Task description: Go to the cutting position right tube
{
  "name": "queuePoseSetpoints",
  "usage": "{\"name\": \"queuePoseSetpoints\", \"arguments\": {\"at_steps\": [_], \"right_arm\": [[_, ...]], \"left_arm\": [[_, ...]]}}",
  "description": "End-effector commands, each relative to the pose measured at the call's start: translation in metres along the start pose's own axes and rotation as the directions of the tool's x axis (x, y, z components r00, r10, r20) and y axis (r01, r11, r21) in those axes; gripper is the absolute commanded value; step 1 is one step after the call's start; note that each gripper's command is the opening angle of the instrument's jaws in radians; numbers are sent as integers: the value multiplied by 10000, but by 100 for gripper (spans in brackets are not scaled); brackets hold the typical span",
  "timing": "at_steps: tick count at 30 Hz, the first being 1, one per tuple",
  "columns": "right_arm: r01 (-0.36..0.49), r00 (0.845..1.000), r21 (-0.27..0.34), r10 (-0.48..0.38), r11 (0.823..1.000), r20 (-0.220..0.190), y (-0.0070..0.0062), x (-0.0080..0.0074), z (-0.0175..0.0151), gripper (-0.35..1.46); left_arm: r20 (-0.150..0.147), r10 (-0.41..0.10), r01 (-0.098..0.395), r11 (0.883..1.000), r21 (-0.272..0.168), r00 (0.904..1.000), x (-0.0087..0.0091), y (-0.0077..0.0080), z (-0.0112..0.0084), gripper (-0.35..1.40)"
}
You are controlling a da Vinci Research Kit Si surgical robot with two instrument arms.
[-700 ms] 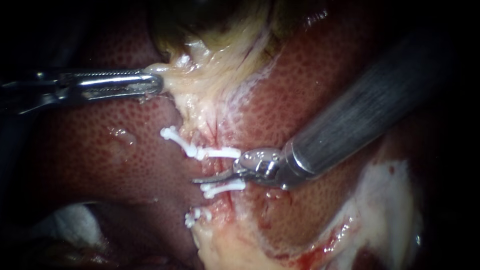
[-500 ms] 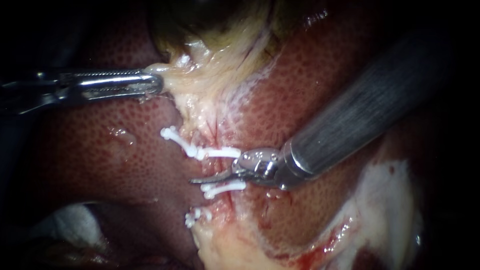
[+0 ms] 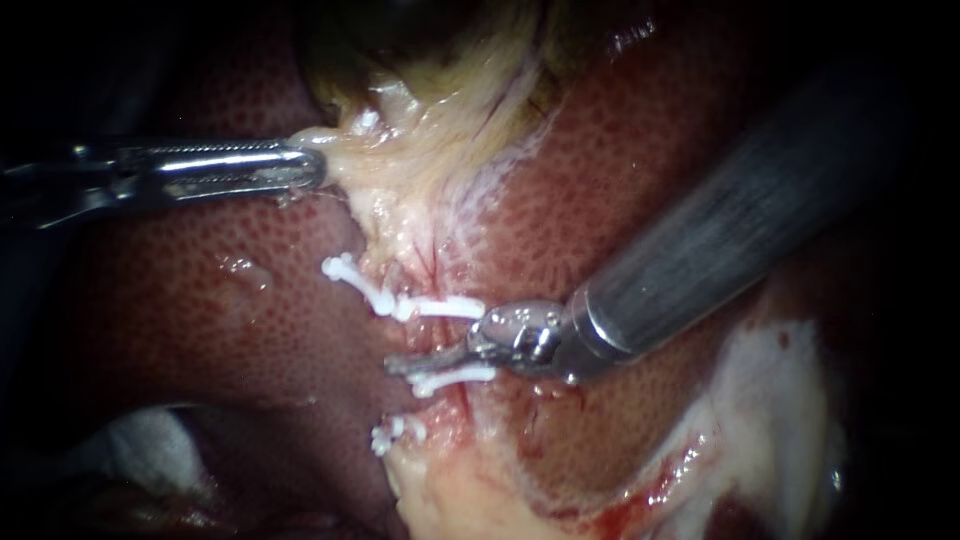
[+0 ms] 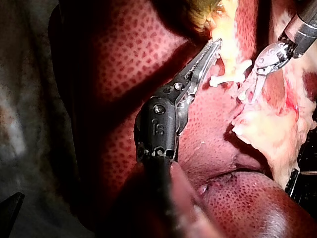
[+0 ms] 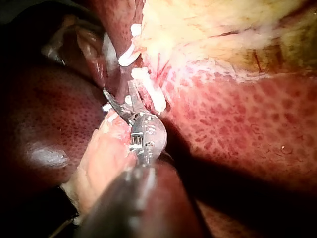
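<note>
The right instrument [image 3: 400, 363], jaws open, has been lowered across the tube [image 3: 437, 335] beside the middle clip [image 3: 450, 377]. The cutting position is judged nearly reached. Pale tissue [image 3: 400, 150] is clamped by the left instrument [image 3: 318, 167].

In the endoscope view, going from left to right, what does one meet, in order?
In order: left instrument, shut on pale tissue → right instrument, blades open → its shaft → whitish tissue patch. The clips overlap the blades, so omitted.

Through the endoscope I look from close in, straight onto the liver [image 3: 200, 300], with the clips [image 3: 440, 307] at frame centre. Each wrist camera looks forward along its own shaft (close too, but slanting). All three share the clips; the left wrist view also catches my right instrument [image 4: 247, 96].
</note>
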Motion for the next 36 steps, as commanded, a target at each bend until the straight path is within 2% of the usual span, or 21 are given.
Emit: {"name": "queuePoseSetpoints", "arguments": {"at_steps": [1, 9, 14, 19, 24, 31, 36], "right_arm": [[10, 10000, 15, -10, 10000, 1, -2, 0, -1, 89], [49, 10000, 121, -49, 9999, 31, -9, -9, -19, 100], [32, 10000, 276, -33, 9996, 43, -20, -14, -55, 101], [29, 10000, 86, -29, 10000, -39, -25, -13, -93, 105], [9, 9999, -123, -11, 9999, -101, -16, -10, -104, 106], [10, 9999, -278, -13, 9996, -119, 1, -11, -83, 113], [38, 9999, -265, -40, 9996, -98, 6, -13, -68, 115]], "left_arm": [[-2, 2, -2, 10000, -13, 10000, 0, 0, 0, -35], [-1, 3, -3, 10000, -15, 10000, 0, 0, -1, -35], [1, 5, -5, 10000, -24, 10000, 0, -1, -2, -35], [1, 5, -5, 10000, -25, 10000, 0, -1, -3, -35], [1, 5, -5, 10000, -24, 10000, 0, -1, -2, -35], [1, 5, -5, 10000, -24, 10000, 0, 0, -3, -35], [1, 4, -4, 10000, -21, 10000, 0, 0, -3, -35]]}}
